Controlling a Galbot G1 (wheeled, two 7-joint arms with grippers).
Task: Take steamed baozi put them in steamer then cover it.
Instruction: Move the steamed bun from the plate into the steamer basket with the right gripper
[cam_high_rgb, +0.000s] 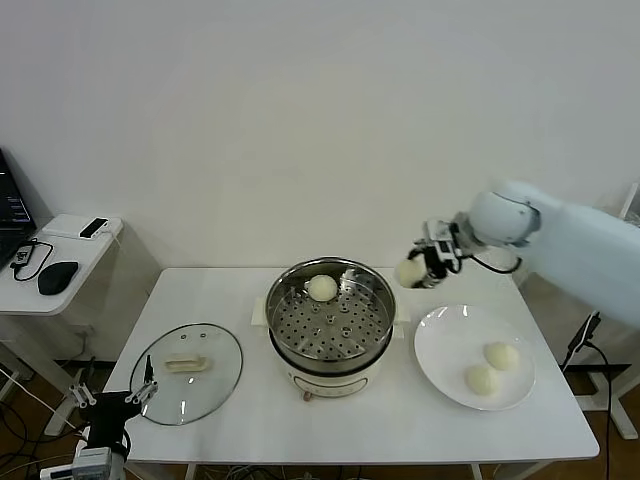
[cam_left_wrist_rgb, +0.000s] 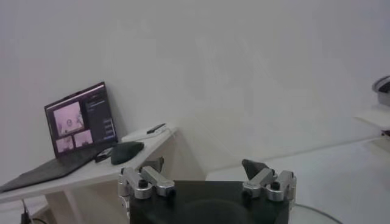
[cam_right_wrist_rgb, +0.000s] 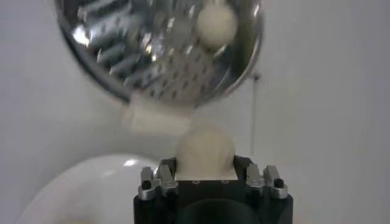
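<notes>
The steamer (cam_high_rgb: 330, 322) stands mid-table with one baozi (cam_high_rgb: 322, 288) on its perforated tray at the back. My right gripper (cam_high_rgb: 420, 267) is shut on another baozi (cam_high_rgb: 410, 272), held in the air just right of the steamer's rim, above the table. In the right wrist view that baozi (cam_right_wrist_rgb: 204, 151) sits between the jaws, with the steamer (cam_right_wrist_rgb: 158, 49) and its baozi (cam_right_wrist_rgb: 216, 24) beyond. Two more baozi (cam_high_rgb: 501, 355) (cam_high_rgb: 482, 379) lie on the white plate (cam_high_rgb: 440, 345). The glass cover (cam_high_rgb: 187, 372) lies flat at the table's front left. My left gripper (cam_high_rgb: 140, 395) is open and empty, raised beside the cover.
A side table (cam_high_rgb: 60, 262) at the far left holds a laptop, a mouse (cam_high_rgb: 58, 277) and small devices. The wall stands close behind the main table. The left wrist view shows that side table with the laptop (cam_left_wrist_rgb: 78, 125).
</notes>
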